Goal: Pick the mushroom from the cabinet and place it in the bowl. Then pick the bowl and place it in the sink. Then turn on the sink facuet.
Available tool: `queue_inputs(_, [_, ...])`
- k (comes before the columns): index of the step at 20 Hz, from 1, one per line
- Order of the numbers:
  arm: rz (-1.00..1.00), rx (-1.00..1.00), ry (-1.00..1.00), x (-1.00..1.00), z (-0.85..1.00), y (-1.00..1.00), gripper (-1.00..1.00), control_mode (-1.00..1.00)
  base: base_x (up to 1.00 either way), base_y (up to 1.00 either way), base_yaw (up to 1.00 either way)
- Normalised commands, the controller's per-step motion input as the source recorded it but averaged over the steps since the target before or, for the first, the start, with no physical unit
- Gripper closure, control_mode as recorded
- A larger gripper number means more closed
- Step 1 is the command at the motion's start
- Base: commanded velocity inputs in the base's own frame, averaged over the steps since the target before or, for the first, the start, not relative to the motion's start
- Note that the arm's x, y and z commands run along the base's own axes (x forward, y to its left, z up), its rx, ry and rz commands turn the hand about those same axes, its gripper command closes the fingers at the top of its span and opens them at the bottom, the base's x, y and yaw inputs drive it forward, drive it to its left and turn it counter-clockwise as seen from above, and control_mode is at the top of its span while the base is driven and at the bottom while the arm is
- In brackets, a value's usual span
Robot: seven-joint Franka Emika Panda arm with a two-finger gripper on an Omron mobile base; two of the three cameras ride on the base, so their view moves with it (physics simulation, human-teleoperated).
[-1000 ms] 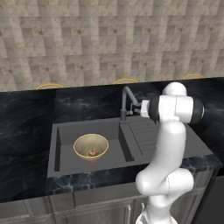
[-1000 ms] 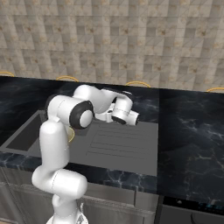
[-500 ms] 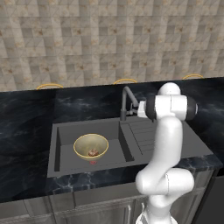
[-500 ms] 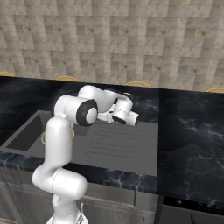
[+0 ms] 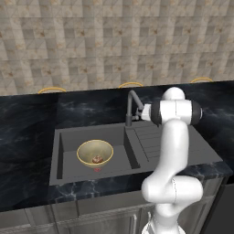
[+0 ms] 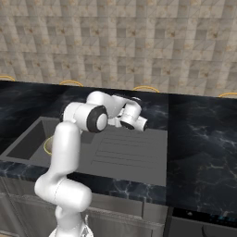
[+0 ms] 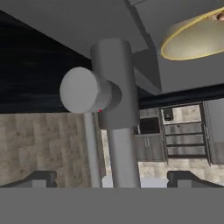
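The pale yellow bowl [image 5: 95, 152] stands in the dark grey sink [image 5: 68, 137], and the small reddish-brown mushroom [image 5: 96, 159] lies inside it. Behind the basin rises the grey faucet [image 5: 131, 107]. My gripper [image 5: 140, 112] is at the faucet's right side, open and holding nothing. In the hand view the faucet post [image 7: 119, 109] and its round knob [image 7: 81, 90] stand close ahead, between my spread fingertips [image 7: 41, 177]. The bowl [image 7: 192, 37] shows at the upper right there. The cabinet is in view.
The ribbed drainboard [image 5: 153, 137] joins the basin on the right, under my arm. Black marble counter [image 5: 27, 132] surrounds the sink. Three yellow rims [image 5: 52, 90] sit along the tiled back wall. From the right base camera my hand [image 6: 132, 115] hangs over the drainboard [image 6: 125, 155].
My arm's upper joint has swung slightly left, bringing the hand a little closer to the faucet. The bowl and mushroom have not moved. The jaws stay open.
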Motion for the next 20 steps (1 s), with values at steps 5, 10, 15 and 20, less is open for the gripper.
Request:
queue_inputs(5, [-0.02,0.0,0.0,0.39,-0.22,0.0,-1.0,-1.0,0.0,0.0,0.0])
queue_inputs(10, [0.0,0.0,0.0,0.25,-0.27,0.0,-1.0,-1.0,0.0,0.0,0.0])
queue_inputs(15, [0.0,0.02,0.0,0.13,-0.1,-0.01,1.0,-1.0,0.0,0.0,0.0])
queue_inputs(20, [-0.01,0.04,0.01,0.0,0.0,-0.01,1.0,-1.0,0.0,0.0,0.0])
